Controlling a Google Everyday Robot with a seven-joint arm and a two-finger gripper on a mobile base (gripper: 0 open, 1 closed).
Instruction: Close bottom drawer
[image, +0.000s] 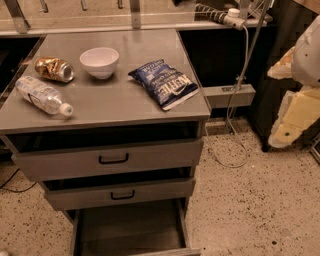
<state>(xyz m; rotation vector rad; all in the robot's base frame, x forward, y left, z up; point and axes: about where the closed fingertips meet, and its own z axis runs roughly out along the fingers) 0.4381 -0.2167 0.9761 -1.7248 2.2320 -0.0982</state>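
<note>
The gripper (296, 116) is hanging at the right edge of the view, above the speckled floor and well apart from the cabinet (115, 107). Its cream parts are perhaps pointing downward, and I cannot tell whether it is open or closed. The bottom drawer (127, 227) is standing pulled far out, low and leftward of the gripper in the view, beneath the middle drawer (122, 194) and top drawer (112, 160). A white bowl (99, 62), Kettle chips bag (166, 84), crushed can (54, 69) and water bottle (42, 95) are lying on the cabinet.
</note>
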